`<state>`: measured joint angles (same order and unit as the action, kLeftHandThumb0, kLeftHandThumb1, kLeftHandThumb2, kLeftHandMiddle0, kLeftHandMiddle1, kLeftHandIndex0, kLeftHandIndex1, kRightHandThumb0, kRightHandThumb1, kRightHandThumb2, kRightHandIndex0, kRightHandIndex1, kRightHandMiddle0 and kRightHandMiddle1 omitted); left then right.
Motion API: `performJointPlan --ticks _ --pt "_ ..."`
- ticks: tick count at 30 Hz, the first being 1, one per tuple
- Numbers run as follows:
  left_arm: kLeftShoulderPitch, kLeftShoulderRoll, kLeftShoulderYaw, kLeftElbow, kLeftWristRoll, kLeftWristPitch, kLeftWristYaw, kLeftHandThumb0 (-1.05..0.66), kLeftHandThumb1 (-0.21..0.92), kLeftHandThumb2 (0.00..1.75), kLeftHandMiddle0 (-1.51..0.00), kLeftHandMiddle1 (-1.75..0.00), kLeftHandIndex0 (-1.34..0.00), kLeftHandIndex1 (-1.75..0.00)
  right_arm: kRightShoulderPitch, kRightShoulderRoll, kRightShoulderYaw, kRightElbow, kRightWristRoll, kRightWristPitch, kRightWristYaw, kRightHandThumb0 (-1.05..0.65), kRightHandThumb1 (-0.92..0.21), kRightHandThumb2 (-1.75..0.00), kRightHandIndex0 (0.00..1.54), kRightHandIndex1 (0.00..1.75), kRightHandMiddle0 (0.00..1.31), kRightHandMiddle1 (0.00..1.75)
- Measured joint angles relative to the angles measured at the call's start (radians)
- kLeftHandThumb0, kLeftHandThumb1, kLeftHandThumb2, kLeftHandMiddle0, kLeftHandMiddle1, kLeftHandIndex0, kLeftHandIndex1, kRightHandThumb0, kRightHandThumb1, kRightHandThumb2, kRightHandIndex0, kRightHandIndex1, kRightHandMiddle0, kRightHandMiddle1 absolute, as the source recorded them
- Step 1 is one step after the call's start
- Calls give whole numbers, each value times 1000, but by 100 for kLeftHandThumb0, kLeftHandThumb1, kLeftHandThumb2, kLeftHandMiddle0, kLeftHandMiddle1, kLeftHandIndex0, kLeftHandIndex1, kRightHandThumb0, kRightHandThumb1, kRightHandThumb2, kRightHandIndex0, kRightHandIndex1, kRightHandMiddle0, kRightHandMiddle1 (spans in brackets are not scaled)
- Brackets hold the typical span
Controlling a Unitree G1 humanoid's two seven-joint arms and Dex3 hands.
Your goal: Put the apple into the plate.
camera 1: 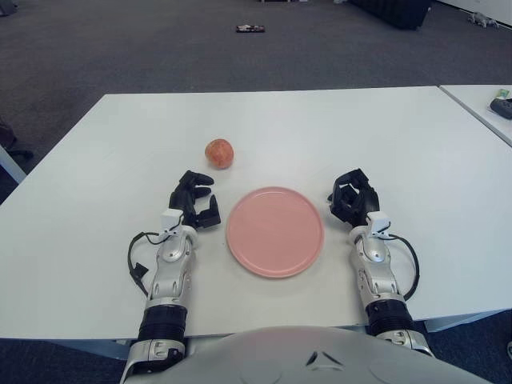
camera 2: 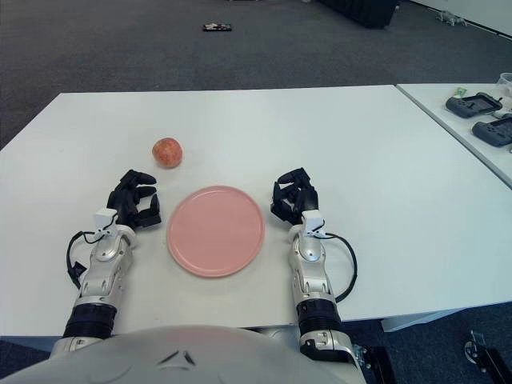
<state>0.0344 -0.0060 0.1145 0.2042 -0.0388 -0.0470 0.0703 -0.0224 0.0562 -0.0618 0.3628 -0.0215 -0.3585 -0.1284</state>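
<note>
apple (camera 1: 219, 153) lies on the white desk (camera 1: 400, 144), just ahead of the left robot hand (camera 1: 194, 199) and apart from it; round, no long axis. that hand is nearer, fingers apparently loosely curled, empty. right robot hand (camera 1: 353, 197) beside the pink plate (camera 1: 275, 231), also empty. dark carpet beyond.

A: Forearms: 2, silver-grey metal shells, each ending in a black ribbed collar near the elbow.

B: Left robot hand (camera 1: 194, 202) and right robot hand (camera 1: 353, 197): black, 3 chunky fingers each. Small white block at each wrist, black cable looping outward beside it.

A: Torso: smooth grey dome, bottom edge.
</note>
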Motion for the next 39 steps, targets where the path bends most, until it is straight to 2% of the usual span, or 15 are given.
performJointPlan --ticks 10,16,18,19,20,21,23,24,26,27,28,30,32,35,39 --pt "-75 64 32 -17 36 3 32 -1 30 133 -65 -168 -39 -175 -1 -1 2 0 -3 1 -8 -40 -62 -94 54 163 38 175" --pt "-179 128 38 -15 102 -18 58 -1 36 123 -65 -158 -38 -175 -5 3 0 -12 1 32 -13 -39 -62 -94 54 162 38 175" --pt "-223 160 36 1 134 -47 72 -1 46 108 -61 -150 -35 -175 -6 4 -1 -13 2 32 -12 -39 -62 -94 54 162 38 175" --pt "-241 173 33 9 154 -59 79 -1 58 91 -56 -145 -30 -175 -6 4 -2 -12 2 32 -11 -39 -62 -94 55 162 38 175" --pt "-261 191 25 19 181 -73 88 -13 70 77 -39 -148 -26 -175 -6 4 -3 -12 2 31 -10 -39 -62 -94 55 162 38 175" --pt "-278 209 15 28 210 -84 93 -17 74 72 -32 -149 -25 -175 -7 3 -3 -12 3 31 -9 -39 -62 -94 55 162 38 175" --pt "-304 239 -1 36 254 -96 98 -43 66 91 -13 -143 -10 -154 -7 4 -4 -11 3 29 -7 -39 -62 -94 55 162 38 175" --pt "-315 253 -9 36 273 -100 99 -47 65 94 -10 -142 -8 -151 -8 4 -4 -11 3 29 -6 -39 -62 -94 55 162 38 175" --pt "-334 272 -20 38 299 -108 102 -59 59 99 -4 -124 -3 -133 -8 4 -4 -10 3 28 -3 -39 -62 -94 54 161 38 175" --pt "-344 280 -26 42 312 -112 106 -61 57 98 -3 -117 -3 -126 -8 4 -4 -10 3 27 -2 -39 -62 -94 54 161 38 175" --pt "-353 286 -31 50 325 -117 110 -66 55 96 -2 -97 -2 -109 -8 3 -5 -9 3 25 -1 -39 -62 -94 54 161 38 175" --pt "-379 300 -49 86 362 -124 127 -72 54 93 -1 -75 -1 -89 -8 3 -6 -6 3 23 1 -39 -62 -94 54 161 38 175" --pt "-408 315 -69 134 399 -132 145 -79 53 88 0 -43 0 -62 -8 3 -8 -6 4 22 3 -39 -63 -93 54 160 37 175" --pt "-446 342 -97 199 444 -153 164 -86 52 85 0 -18 0 -38 -8 4 -11 -6 5 22 3 -39 -63 -93 55 160 37 175" --pt "-487 374 -135 261 473 -207 162 -94 51 83 0 -5 0 -11 -9 5 -14 -6 4 22 3 -39 -63 -92 55 160 37 175"
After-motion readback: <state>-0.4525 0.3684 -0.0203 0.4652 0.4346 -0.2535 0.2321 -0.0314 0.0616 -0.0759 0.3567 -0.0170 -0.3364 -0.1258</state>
